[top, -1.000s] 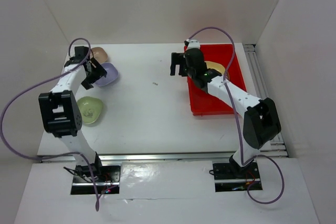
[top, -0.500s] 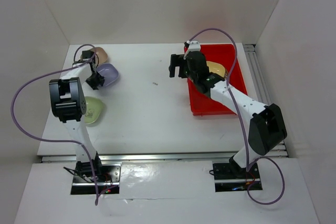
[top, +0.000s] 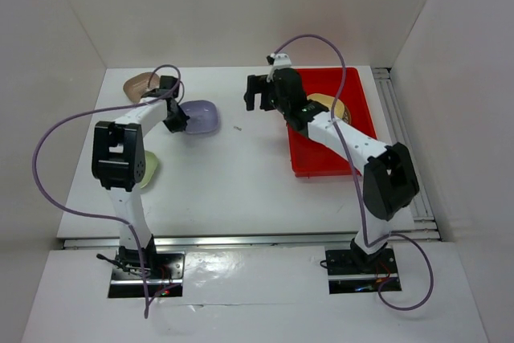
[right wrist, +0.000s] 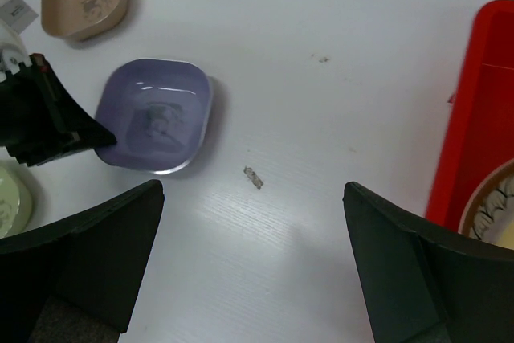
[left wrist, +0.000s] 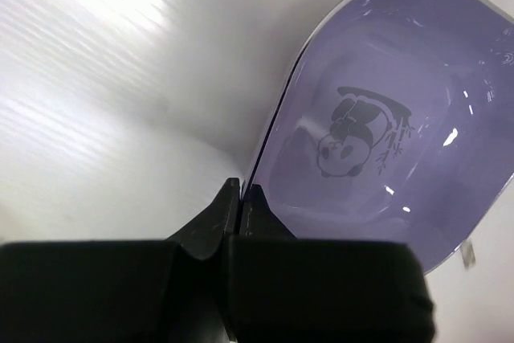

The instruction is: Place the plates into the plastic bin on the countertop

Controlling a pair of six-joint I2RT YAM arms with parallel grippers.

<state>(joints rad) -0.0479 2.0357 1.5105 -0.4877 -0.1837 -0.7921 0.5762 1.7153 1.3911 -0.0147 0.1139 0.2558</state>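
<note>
My left gripper (left wrist: 241, 192) is shut on the left rim of a lavender plate (left wrist: 385, 142) with a panda print. From above, this lavender plate (top: 201, 116) sits right of the left gripper (top: 177, 115), at the back left of the countertop (top: 241, 174). A pinkish-brown plate (top: 140, 83) lies behind it, and a green plate (top: 149, 169) is half hidden by the left arm. The red plastic bin (top: 321, 160) at the right holds a round brown lattice plate (top: 328, 105). My right gripper (right wrist: 253, 198) hangs open over bare countertop, left of the plastic bin (right wrist: 482, 110).
A small scrap of debris (right wrist: 254, 177) lies on the countertop between the lavender plate (right wrist: 157, 114) and the bin. White walls (top: 241, 14) close in the back and both sides. A metal rail (top: 241, 240) runs along the near edge.
The left gripper has shut on the lavender plate's rim and moved it right, toward the middle. The right gripper has swung left, off the bin's corner.
</note>
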